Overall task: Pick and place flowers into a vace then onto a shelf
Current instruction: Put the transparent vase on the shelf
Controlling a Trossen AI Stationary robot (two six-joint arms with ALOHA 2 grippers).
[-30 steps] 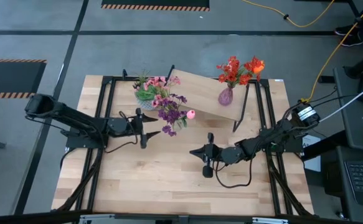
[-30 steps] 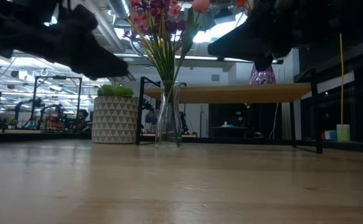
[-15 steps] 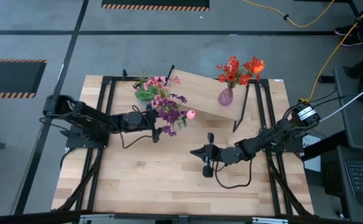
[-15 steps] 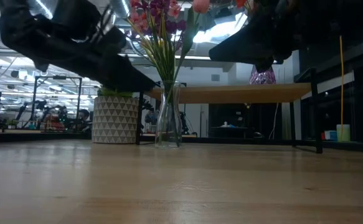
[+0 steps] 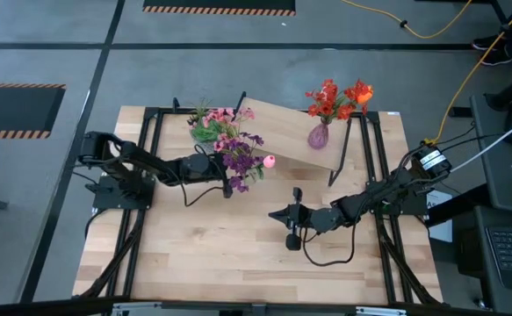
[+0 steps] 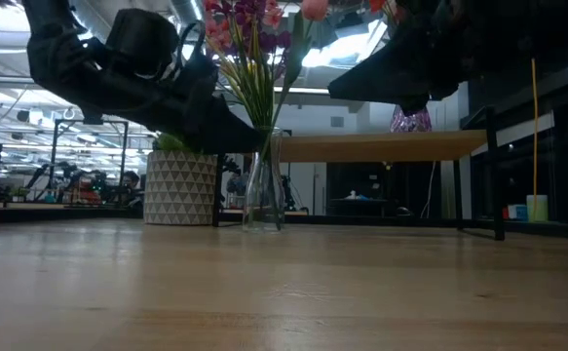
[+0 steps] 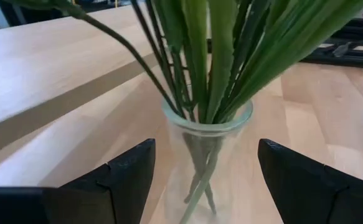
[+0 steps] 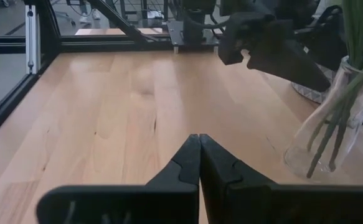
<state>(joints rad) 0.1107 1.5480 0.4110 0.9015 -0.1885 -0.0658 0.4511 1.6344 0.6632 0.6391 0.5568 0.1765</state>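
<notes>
The left gripper (image 7: 206, 180) is spread wide, one finger on each side of the clear glass vase (image 7: 207, 163) holding the flowers (image 5: 238, 151), not yet touching. The right gripper (image 8: 199, 163), clenched empty, hovers well apart.

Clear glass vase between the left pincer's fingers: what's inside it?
The clear glass vase holds green flower stems, crossing toward its base. The left pincer stands open around it. Whether it holds water cannot be told.

Flowers (image 5: 238, 151) stand in a glass vase (image 7: 206, 163) on the tabletop, in front of the left end of the shelf (image 5: 291, 132) carrying another vase (image 5: 318, 136).
</notes>
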